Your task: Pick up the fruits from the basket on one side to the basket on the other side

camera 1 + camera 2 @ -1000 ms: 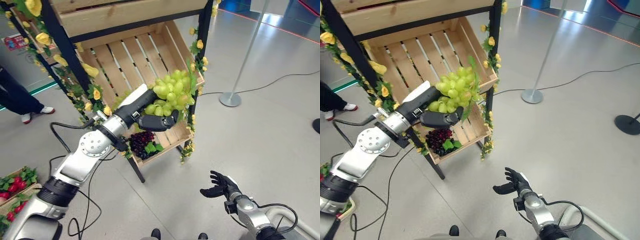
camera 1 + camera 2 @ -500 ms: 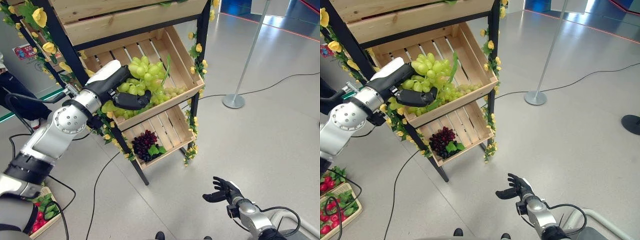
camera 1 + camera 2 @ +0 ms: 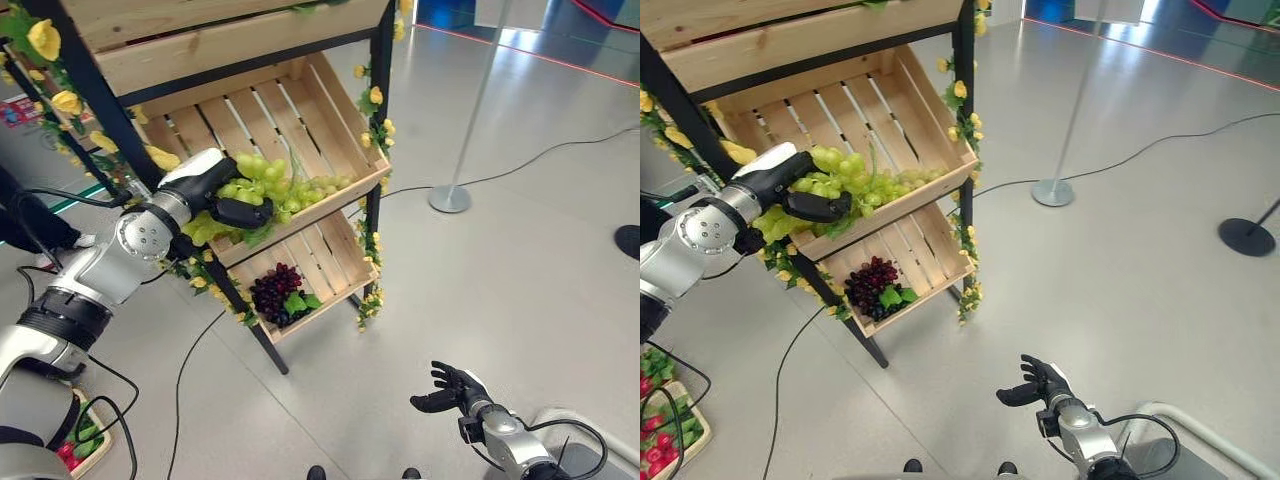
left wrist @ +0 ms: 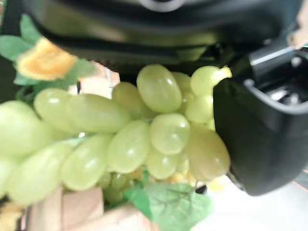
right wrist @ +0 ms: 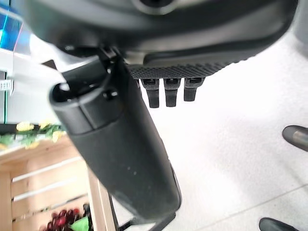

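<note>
My left hand (image 3: 238, 208) is shut on a bunch of green grapes (image 3: 256, 178), thumb curled under it. The bunch rests at the front left corner of the slanted middle wooden crate (image 3: 320, 208) of the shelf. More green grapes (image 3: 325, 184) lie along that crate's front board. Up close, the grapes (image 4: 144, 134) bulge against the dark thumb (image 4: 260, 134). The lower crate (image 3: 340, 265) holds a bunch of purple grapes (image 3: 272, 292) with green leaves. My right hand (image 3: 450, 386) hangs low over the floor, open, fingers (image 5: 166, 89) relaxed and holding nothing.
Yellow flowers and leaves trim the black shelf frame (image 3: 100, 110). A top crate (image 3: 220, 40) sits above. A stanchion base (image 3: 450, 198) and a black base (image 3: 1245, 236) stand on the floor at the right. A tray of red fruit (image 3: 655, 445) lies lower left. A person's leg (image 3: 30, 215) is at the left.
My left hand carried the green grapes from in front of the shelf's right side up and left, then down into the middle crate's front left corner. The right hand stayed put.
</note>
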### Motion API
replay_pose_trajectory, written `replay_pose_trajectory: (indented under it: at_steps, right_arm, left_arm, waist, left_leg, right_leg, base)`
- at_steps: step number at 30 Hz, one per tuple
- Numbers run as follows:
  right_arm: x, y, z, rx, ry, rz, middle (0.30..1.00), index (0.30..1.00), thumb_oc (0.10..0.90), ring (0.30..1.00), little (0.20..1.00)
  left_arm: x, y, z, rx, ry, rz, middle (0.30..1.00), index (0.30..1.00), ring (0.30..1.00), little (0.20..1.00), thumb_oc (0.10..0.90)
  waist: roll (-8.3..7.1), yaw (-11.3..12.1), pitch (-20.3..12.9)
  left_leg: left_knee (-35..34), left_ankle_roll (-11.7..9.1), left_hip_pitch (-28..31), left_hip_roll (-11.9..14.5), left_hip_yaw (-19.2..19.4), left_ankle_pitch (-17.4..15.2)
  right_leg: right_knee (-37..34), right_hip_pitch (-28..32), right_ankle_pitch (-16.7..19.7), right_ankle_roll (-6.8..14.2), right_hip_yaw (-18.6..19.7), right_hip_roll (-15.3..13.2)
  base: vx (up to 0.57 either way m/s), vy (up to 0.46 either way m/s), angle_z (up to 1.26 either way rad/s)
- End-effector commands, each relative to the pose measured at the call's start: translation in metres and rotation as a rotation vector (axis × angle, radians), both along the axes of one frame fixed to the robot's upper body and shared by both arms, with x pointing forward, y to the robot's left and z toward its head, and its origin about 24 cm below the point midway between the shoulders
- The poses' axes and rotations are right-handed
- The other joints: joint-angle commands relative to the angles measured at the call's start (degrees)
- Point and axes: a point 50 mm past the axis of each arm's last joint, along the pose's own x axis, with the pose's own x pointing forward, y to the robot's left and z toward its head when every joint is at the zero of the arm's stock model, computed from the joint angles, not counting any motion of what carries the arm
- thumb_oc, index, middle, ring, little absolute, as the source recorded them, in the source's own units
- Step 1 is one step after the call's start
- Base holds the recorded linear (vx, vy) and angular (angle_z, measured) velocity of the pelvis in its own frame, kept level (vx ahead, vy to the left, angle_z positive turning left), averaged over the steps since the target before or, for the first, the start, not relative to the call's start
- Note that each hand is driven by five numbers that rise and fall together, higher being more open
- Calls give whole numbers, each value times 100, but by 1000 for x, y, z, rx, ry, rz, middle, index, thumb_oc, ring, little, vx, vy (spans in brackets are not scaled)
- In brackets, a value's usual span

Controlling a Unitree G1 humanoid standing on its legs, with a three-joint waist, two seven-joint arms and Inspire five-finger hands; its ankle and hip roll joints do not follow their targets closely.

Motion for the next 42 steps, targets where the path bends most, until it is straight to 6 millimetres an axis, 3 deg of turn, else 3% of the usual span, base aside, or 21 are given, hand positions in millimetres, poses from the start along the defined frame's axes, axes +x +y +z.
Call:
replay_pose_trajectory:
  at_steps: [1,10,14,18,25,28,29,32,33,34,37,42]
  right_arm:
    - [11,-14,16,-26,-84,21,900,900,800,900,900]
    - [-1,-21,10,-31,-58,-7,900,900,800,900,900]
    - [-5,-23,9,-37,-50,-17,900,900,800,900,900]
    - [-11,-26,6,-43,-31,-9,900,900,800,900,900]
    - [-17,-28,4,-36,-15,3,900,900,800,900,900]
    - [-18,-29,4,-35,-14,3,900,900,800,900,900]
    - [-17,-29,4,-35,-15,4,900,900,800,900,900]
    - [-17,-28,4,-34,-14,5,900,900,800,900,900]
    - [-17,-29,4,-34,-13,6,900,900,800,900,900]
    - [-16,-28,4,-34,-12,7,900,900,800,900,900]
    - [-15,-28,5,-33,-13,16,900,900,800,900,900]
    - [-11,-27,7,-31,-23,25,900,900,800,900,900]
  left_arm:
    - [6,-1,119,-64,-439,73,300,300,300,300,400]
    - [6,19,138,-41,-566,293,300,300,300,300,400]
    - [3,36,148,78,-617,410,300,300,300,300,400]
    - [1,37,152,209,-651,443,300,300,300,300,400]
    - [0,39,144,452,-655,504,300,300,300,300,400]
    - [1,45,135,443,-588,528,300,300,300,300,400]
    - [2,46,128,449,-567,530,418,418,418,418,478]
    - [5,48,114,440,-523,510,444,444,444,444,496]
    - [7,47,107,441,-474,498,900,900,900,900,800]
    - [10,46,96,457,-408,483,900,900,900,900,800]
    - [12,43,89,495,-385,455,900,900,900,900,800]
    - [14,42,88,527,-344,451,900,900,900,900,800]
  waist:
    - [-134,-74,-291]
    - [-191,-274,-267]
    - [-192,-374,-268]
    - [-202,-459,-267]
    - [-238,-519,-272]
    - [-241,-516,-264]
    - [-241,-517,-254]
    - [-247,-520,-235]
    - [-248,-518,-231]
    - [-242,-516,-223]
    - [-242,-510,-209]
    - [-225,-498,-199]
  left_leg:
    - [16,-177,64,72,501,-188]
    - [16,-99,176,17,667,-292]
    - [16,-60,209,-19,748,-346]
    - [16,-33,224,-45,811,-394]
    - [16,-1,247,-81,857,-463]
    - [16,0,252,-83,865,-468]
    - [16,-2,251,-84,859,-465]
    - [16,1,253,-83,849,-472]
    - [16,2,253,-81,862,-475]
    - [16,1,254,-79,851,-473]
    - [16,-1,258,-73,843,-465]
    - [16,-6,258,-67,839,-456]
  right_leg:
    - [10,161,-49,253,442,-214]
    - [10,132,13,318,598,-245]
    - [10,93,37,354,679,-269]
    - [10,55,54,381,753,-284]
    - [10,24,67,397,828,-290]
    - [10,20,72,399,833,-291]
    - [10,14,76,402,840,-288]
    - [10,8,72,392,843,-282]
    - [10,8,72,389,836,-280]
    - [10,9,77,394,830,-279]
    - [10,12,83,390,820,-282]
    - [10,15,88,392,806,-283]
  base:
    - [76,83,-16]
    - [60,57,-15]
    - [40,47,-13]
    - [28,45,-15]
    - [22,19,-4]
    - [5,6,-12]
    - [-10,1,-6]
    - [-4,0,-2]
    - [0,0,0]
    - [0,0,0]
    - [0,0,0]
    - [0,0,0]
